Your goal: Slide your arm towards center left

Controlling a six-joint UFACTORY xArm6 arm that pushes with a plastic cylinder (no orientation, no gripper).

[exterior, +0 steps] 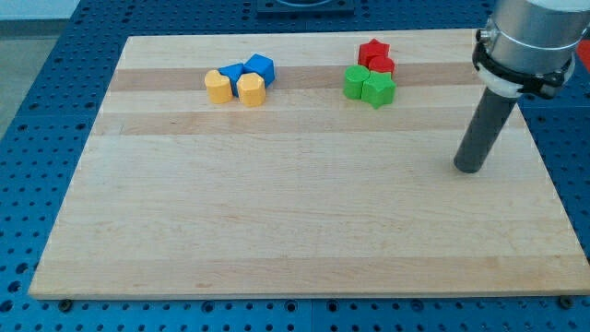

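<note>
My tip rests on the wooden board at the view's right, at mid height. It is well to the right of and below all the blocks and touches none. At the view's upper left sit two yellow blocks side by side, with two blue blocks just behind them. At the upper middle-right, a red star block and a red block sit behind two green blocks.
The board lies on a blue perforated table. The arm's silver body rises above the rod at the view's top right.
</note>
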